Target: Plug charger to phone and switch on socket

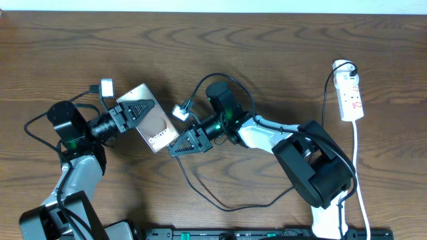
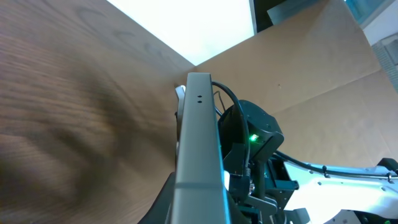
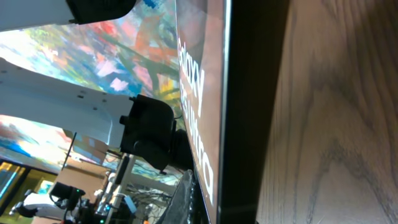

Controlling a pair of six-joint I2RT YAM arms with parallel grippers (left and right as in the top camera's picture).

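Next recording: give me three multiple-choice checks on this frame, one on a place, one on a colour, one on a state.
1. Where is the socket?
A) right side of the table
B) left edge
C) centre, between the arms

2. What colour is the lettering on the phone?
A) red
B) white
C) green

3. The left tool is:
A) open over bare wood
B) shut on the socket
C) shut on the phone

Answers: 1 A, it lies far right, untouched. 2 B, white letters show on the brown face. 3 C, it clamps the phone's end.
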